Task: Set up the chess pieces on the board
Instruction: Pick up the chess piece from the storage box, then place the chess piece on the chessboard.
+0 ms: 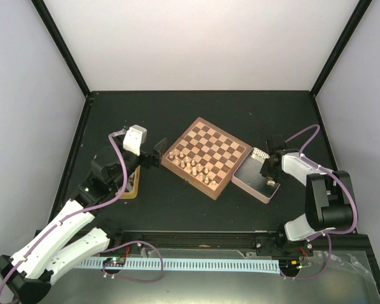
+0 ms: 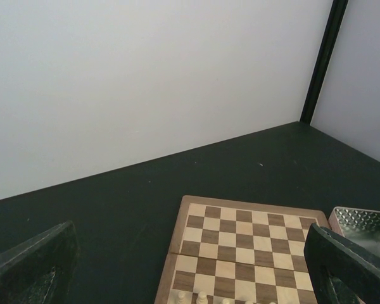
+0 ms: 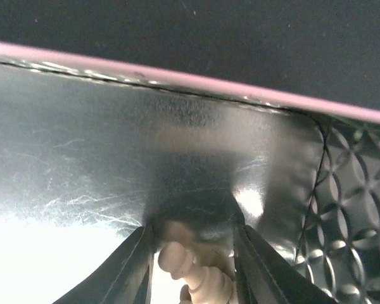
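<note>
The board [image 1: 207, 156] lies tilted at the table's middle, with several pale chess pieces [image 1: 189, 166] standing on its near-left rows. Their tops show at the bottom of the left wrist view [image 2: 202, 297], on the board [image 2: 240, 247]. My left gripper [image 1: 157, 155] hovers at the board's left corner, open wide and empty [image 2: 190, 278]. My right gripper [image 1: 270, 167] is down in the grey tray [image 1: 256, 180]. In the right wrist view its fingers [image 3: 134, 266] straddle a pale chess piece [image 3: 199, 275] lying on the tray floor [image 3: 82, 158], jaws [image 3: 193, 253] not pressed onto it.
A yellow-wood tray [image 1: 132, 185] lies left of the board, under the left arm. The grey tray has a pink rim [image 3: 177, 76] and a dimpled metal part [image 3: 354, 209]. Black frame posts stand at the far corners.
</note>
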`<move>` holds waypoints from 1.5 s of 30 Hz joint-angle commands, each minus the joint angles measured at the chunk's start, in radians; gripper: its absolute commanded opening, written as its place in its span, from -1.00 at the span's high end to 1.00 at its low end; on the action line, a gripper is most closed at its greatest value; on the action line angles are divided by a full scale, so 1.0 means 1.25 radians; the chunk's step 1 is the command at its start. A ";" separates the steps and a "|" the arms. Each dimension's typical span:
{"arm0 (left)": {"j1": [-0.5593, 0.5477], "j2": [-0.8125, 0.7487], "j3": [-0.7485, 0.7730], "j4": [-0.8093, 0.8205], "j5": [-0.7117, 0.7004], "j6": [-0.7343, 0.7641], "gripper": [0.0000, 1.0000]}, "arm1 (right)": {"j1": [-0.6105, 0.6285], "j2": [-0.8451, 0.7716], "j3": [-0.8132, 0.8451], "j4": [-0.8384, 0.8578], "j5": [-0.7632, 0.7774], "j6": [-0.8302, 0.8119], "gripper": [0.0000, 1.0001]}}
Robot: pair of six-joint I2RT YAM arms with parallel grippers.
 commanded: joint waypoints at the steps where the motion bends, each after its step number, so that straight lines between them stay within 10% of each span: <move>1: 0.005 -0.024 -0.006 0.023 0.003 -0.006 -0.98 | -0.005 -0.019 -0.025 -0.033 -0.014 -0.001 0.33; 10: 0.005 -0.039 -0.011 0.019 -0.001 -0.006 -0.98 | -0.004 -0.012 -0.026 -0.007 -0.035 0.023 0.76; 35: 0.003 0.086 -0.012 0.117 0.292 -0.209 -0.97 | -0.002 -0.239 -0.071 0.161 -0.274 0.145 0.86; 45: -0.058 0.262 -0.004 0.194 0.407 -0.326 -0.81 | 0.155 -0.291 -0.113 0.357 -0.475 0.505 0.85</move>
